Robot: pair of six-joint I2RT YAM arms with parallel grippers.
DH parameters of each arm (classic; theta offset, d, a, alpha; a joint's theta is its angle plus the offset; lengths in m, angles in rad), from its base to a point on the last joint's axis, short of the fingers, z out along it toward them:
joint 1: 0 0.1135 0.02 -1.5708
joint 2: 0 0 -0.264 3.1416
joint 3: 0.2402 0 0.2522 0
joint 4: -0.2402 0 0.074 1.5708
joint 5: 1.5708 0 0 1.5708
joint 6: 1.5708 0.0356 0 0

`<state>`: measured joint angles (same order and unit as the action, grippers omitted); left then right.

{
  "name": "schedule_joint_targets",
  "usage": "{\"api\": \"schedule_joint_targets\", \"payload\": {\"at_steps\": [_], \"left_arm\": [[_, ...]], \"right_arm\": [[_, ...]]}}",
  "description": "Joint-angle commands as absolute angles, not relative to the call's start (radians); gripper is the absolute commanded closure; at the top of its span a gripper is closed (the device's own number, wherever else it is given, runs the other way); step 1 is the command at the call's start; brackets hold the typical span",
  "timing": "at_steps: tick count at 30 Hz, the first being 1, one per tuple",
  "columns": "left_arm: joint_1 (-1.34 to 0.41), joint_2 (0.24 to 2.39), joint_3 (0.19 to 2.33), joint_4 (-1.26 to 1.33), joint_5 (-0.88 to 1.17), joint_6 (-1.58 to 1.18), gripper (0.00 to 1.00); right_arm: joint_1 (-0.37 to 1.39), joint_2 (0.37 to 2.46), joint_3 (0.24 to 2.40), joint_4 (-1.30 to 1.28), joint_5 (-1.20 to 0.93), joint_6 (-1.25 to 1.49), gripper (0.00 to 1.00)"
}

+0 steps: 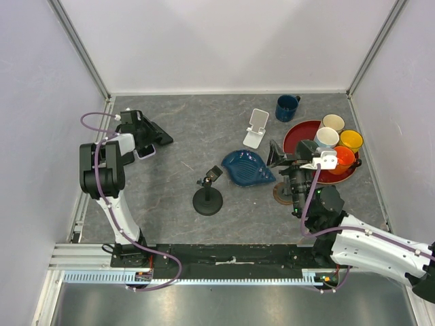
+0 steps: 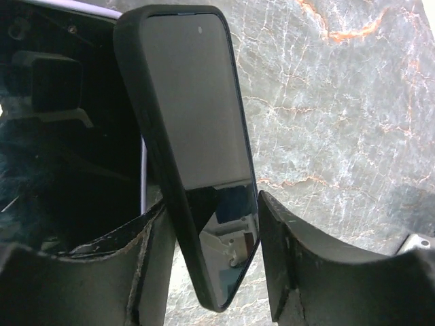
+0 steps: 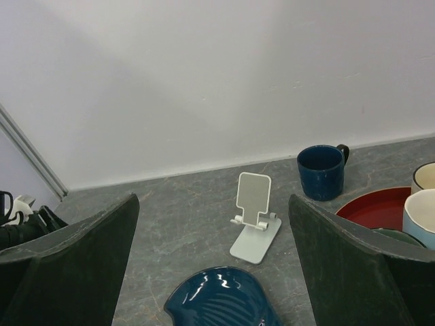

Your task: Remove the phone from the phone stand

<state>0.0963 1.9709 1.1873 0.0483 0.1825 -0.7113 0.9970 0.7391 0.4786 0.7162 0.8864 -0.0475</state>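
Phone [image 2: 197, 122] sits between the fingers [image 2: 292, 272] of your left gripper [image 2: 212, 204], above the grey marbled table [image 2: 353, 136] at its left side, well apart from the white phone stand [image 1: 256, 128]. Its long axis runs outward from the jaws. The top end points away from the wrist and leans left in the wrist view, with the dark screen showing toward that view's right. You cannot tell whether those jaws clamp it or merely flank it. Your right gripper [image 3: 212, 204] hangs wide apart on nothing, facing the stand, with a dark blue mug [image 3: 321, 171] beyond it to the right
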Motion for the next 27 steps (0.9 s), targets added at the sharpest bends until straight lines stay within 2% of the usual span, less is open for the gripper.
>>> {"api": "schedule_joint_targets", "payload": {"at_steps": [1, 6, 16, 27], "left_arm": [[0.094, 1.891, 1.187, 0.017, 0.167, -0.658, 0.41], [0.094, 1.881, 1.210, -0.029, 0.160, -0.605, 0.33], [0.077, 2.009, 1.394, -0.158, 0.175, -0.488, 0.32], [0.038, 2.056, 1.447, -0.212, 0.141, -0.408, 0.32]], "right_arm": [[0.991, 0.710, 0.472, 0.700, 0.868, -0.034, 0.02], [0.991, 0.687, 0.469, 0.680, 0.868, -0.026, 0.02], [0.988, 0.669, 0.465, 0.663, 0.873, -0.031, 0.02], [0.982, 0.693, 0.471, 0.664, 0.862, -0.021, 0.02]]}}
